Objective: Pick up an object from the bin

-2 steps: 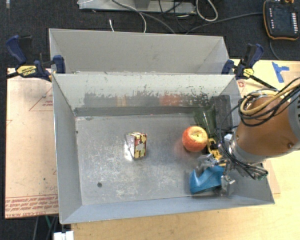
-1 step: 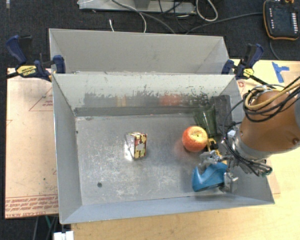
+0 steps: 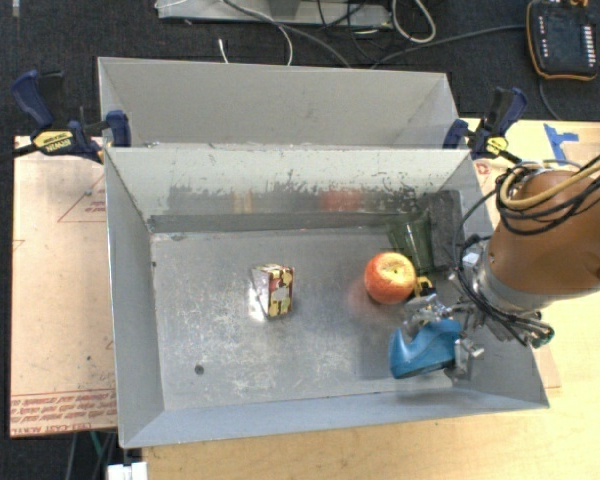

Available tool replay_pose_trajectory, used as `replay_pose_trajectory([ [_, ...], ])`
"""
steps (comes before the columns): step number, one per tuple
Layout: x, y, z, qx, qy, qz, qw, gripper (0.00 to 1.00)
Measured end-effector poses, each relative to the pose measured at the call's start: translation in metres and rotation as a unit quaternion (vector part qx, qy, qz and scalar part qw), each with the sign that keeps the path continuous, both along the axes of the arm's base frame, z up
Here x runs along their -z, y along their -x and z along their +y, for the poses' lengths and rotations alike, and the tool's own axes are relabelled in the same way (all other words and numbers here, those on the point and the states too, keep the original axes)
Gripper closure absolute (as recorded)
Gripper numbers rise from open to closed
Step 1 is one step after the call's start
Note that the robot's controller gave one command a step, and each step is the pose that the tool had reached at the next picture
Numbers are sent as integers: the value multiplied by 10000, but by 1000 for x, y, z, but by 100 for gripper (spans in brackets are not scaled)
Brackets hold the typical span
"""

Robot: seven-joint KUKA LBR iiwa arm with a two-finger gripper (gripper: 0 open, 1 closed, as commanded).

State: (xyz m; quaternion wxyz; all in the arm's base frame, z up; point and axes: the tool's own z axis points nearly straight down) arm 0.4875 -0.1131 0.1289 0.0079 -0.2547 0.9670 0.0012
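Hanging low in the near right corner of the grey metal bin (image 3: 130, 268), my gripper (image 3: 442, 333) is right on top of a bright blue, smooth, lumpy thing (image 3: 418, 358). I cannot tell how far open my gripper is, or if it has hold of anything.

The blue thing lies on the bin floor, close to the near wall and the right wall. I think it is light and maybe made of plastic, so it could be slippery. I think the best way to grab it is across its narrow side with a gentle squeeze, so it does not pop out.

Just past it, on the far side, sits a round red and yellow apple (image 3: 389, 276). Behind the apple a dark green see-through thing (image 3: 412, 240) stands near the far right corner. Well apart, to the left, in the middle of the bin, lies a small shiny packet with white, yellow and red print (image 3: 272, 292). Its print is too small to read. I see no words or labels on the blue thing.
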Motion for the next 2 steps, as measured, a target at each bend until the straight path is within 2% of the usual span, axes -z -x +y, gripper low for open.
replay_pose_trajectory([
  [2, -27, 0, 1, 8, -6, -8, 10000, 100],
])
